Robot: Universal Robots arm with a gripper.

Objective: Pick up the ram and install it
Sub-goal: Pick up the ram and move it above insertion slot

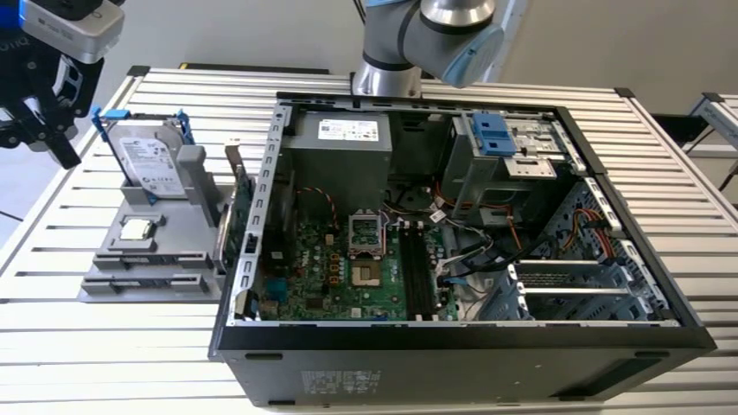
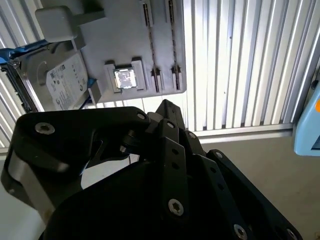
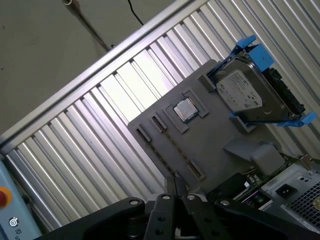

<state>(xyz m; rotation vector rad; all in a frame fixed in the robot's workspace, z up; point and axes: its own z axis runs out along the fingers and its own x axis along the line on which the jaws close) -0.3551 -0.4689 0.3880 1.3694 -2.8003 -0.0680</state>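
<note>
The ram is on the holder, not in the case or in the fingers. My gripper [image 1: 67, 156] hangs high at the exterior view's left, above and beside the grey holder [image 1: 173, 281]. In both wrist views the gripper [image 2: 167, 107] [image 3: 175, 181] has its black fingers pressed together with nothing visible between them. The holder's [image 3: 210, 135] long narrow slots [image 3: 157, 122] hold ram sticks, seen edge-on. The motherboard's black slots [image 1: 417, 272] lie inside the open computer case [image 1: 461, 335].
On the holder [image 2: 115, 35] stand a silver hard drive in a blue frame [image 1: 152, 160] [image 2: 62, 85] [image 3: 240, 90] and a small square chip [image 1: 136, 229] [image 2: 125, 78] [image 3: 185, 110]. A green expansion card [image 1: 238, 220] stands between holder and case. The arm's base [image 1: 386, 78] rises behind the case.
</note>
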